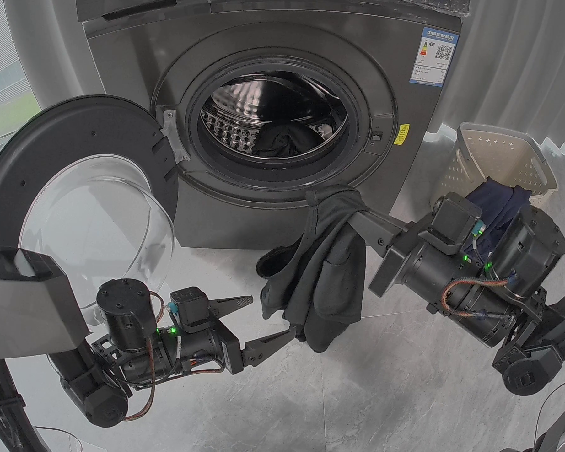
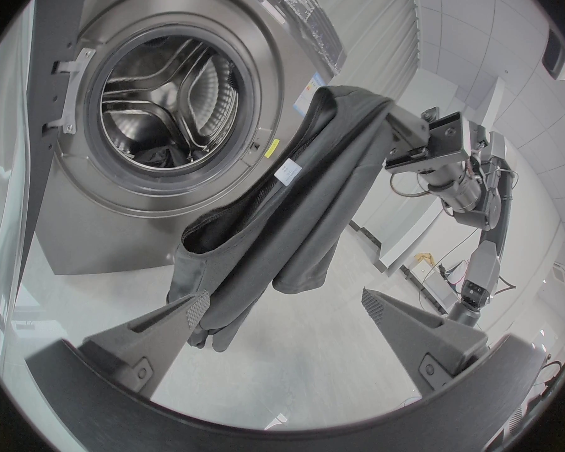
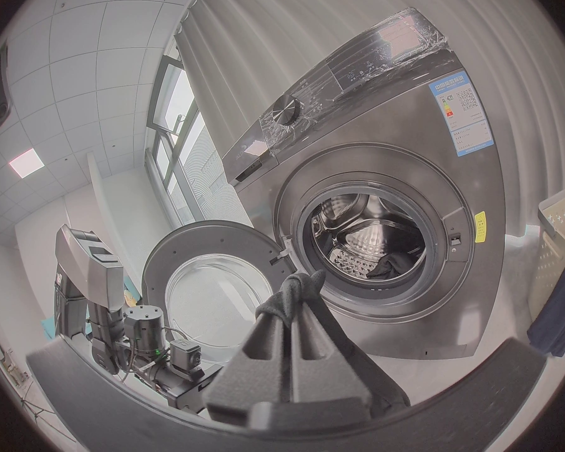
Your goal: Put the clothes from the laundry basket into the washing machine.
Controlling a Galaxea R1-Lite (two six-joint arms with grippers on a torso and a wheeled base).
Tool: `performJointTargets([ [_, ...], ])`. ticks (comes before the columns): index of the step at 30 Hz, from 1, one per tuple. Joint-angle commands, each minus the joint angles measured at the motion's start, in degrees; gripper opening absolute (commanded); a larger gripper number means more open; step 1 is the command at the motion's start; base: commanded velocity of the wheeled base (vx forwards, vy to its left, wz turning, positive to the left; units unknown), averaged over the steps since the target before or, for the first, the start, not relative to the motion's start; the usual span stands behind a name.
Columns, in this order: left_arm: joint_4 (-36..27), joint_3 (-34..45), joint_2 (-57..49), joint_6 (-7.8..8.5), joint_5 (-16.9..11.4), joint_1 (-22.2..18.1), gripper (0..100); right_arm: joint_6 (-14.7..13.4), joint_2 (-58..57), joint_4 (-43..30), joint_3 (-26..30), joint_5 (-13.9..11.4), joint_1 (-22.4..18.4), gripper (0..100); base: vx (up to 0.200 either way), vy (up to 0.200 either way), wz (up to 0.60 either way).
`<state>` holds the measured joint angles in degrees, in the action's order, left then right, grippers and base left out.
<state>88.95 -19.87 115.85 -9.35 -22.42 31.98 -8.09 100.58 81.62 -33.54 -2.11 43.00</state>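
A dark grey garment (image 1: 323,265) hangs in front of the washing machine (image 1: 370,64), just below its open drum mouth (image 1: 273,120). My right gripper (image 1: 350,212) is shut on the garment's top fold, and the cloth bunches over its fingertips (image 3: 292,293). Low on the left, my left gripper (image 1: 271,315) is open; one fingertip (image 2: 198,302) sits right by the garment's lower hem (image 2: 213,321). Another dark garment (image 1: 285,139) lies inside the drum. The beige laundry basket (image 1: 502,152) stands at the right of the machine, with dark blue clothes (image 1: 499,205) draped over its rim.
The round machine door (image 1: 88,177) is swung wide open to the left, above my left arm. Grey tiled floor (image 1: 389,384) lies open in front of the machine. A pleated curtain (image 1: 527,51) hangs behind the basket.
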Motion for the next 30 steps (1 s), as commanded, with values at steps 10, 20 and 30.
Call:
performJointTargets([
  [10, 0.34, -0.7, 4.83, 0.82, 0.01, -3.68, 100, 0.01, -0.21, 0.03, 0.4, -0.09, 0.51, 0, 0.0, 0.0, 0.0],
  [20, 0.43, -2.1, 8.08, 1.35, -0.08, -2.97, 100, 0.01, -0.13, 0.03, 0.4, 0.0, 1.12, 0, 0.0, 0.0, 0.0],
  [30, 0.43, -5.71, 10.72, 1.44, -0.08, -3.15, 100, 0.01, -0.21, -0.05, 0.58, 0.0, 1.21, 0, 0.0, 0.0, 0.0],
])
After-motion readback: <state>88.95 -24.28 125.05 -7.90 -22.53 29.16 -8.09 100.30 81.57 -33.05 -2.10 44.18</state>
